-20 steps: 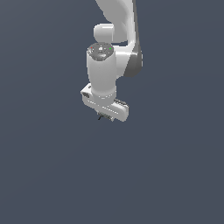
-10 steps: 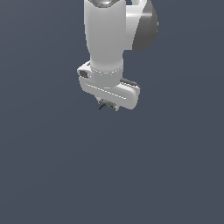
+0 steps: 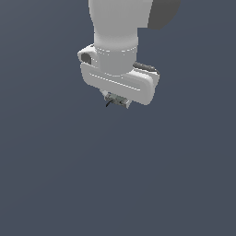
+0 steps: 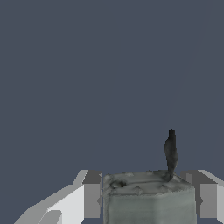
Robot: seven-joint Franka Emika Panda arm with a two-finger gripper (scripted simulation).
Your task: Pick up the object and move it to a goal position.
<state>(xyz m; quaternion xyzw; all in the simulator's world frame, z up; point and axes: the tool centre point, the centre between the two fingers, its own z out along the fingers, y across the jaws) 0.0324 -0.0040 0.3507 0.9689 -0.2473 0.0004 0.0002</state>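
The object is a tiny greyish piece with a thin dark tip, tucked under the white hand in the exterior view. My gripper is shut on it, and the wide hand body hides most of the fingers. In the wrist view the object shows as a grey-green block with a dark spike rising from it. It sits squeezed between the two fingers of the gripper, one on each side. The whole hand hangs high over a plain dark surface.
A uniform dark blue-grey background fills both views. The white arm comes down from the top of the exterior view. No other objects, containers or edges show.
The arm and hand have grown much larger in the exterior view and shifted up, carrying the object along between the fingers.
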